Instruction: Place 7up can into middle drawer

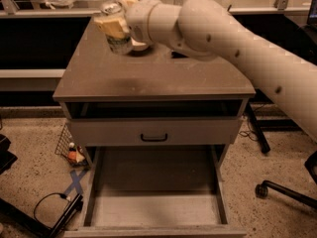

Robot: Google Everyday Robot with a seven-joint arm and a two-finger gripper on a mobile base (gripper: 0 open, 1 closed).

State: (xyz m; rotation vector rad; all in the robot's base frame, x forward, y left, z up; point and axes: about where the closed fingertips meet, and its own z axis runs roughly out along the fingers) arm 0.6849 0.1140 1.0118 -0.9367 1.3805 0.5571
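Clamps 7up can (119,42) in claw (114,26) above back-left tabletop (148,78), beside white bowl (140,46). Below, shows middle drawer (153,209) pulled out, under closed drawer front (198,131) with black handle.

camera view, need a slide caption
End effector holds the 7up can over the cabinet top, middle drawer open below.

looks like a robotics lab or office workspace: speckled hard floor (34,152), a blue tape cross (75,181) stuck on it, loose black cable (49,205), a rolling chair base (277,190) at right, a grey drawer cabinet (153,78) in the middle. the gripper (114,26) hangs over the cabinet's back left corner, clamped on the 7up can (120,44).
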